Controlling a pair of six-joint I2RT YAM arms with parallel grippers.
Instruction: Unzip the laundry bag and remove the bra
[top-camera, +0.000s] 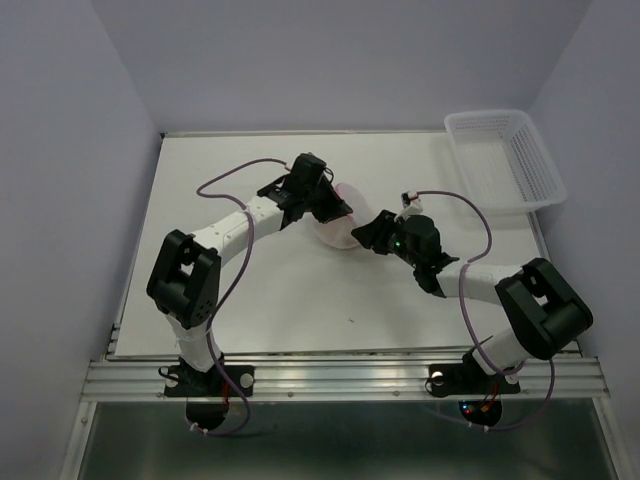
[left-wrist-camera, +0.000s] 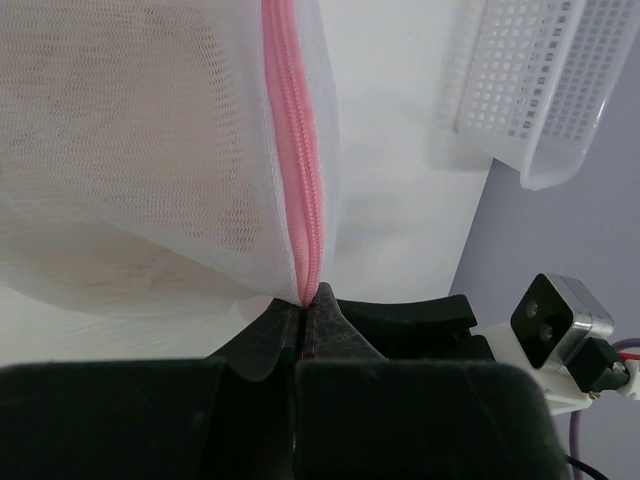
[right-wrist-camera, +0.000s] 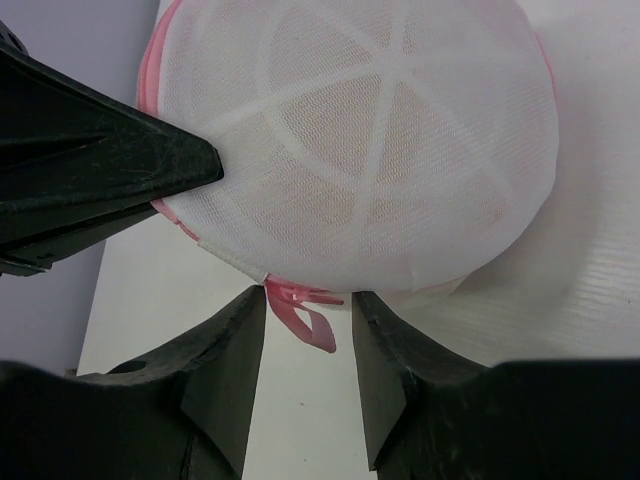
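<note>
The laundry bag (top-camera: 338, 222) is a round white mesh pouch with pink zipper, held between both arms mid-table. My left gripper (left-wrist-camera: 303, 300) is shut on the bag's pink zipper edge (left-wrist-camera: 300, 180). In the right wrist view the bag (right-wrist-camera: 370, 150) fills the top, and a pink ribbon loop (right-wrist-camera: 305, 315) hangs from its zipper between the fingers of my open right gripper (right-wrist-camera: 308, 305), untouched by them. My left gripper's fingers (right-wrist-camera: 110, 175) pinch the bag's left edge there. The bra shows only as a faint peach-beige shade through the mesh (left-wrist-camera: 130, 170).
A white plastic lattice basket (top-camera: 505, 160) stands at the back right of the white table (top-camera: 300, 290), also seen in the left wrist view (left-wrist-camera: 540, 90). Purple cables loop off both arms. Walls close in on both sides.
</note>
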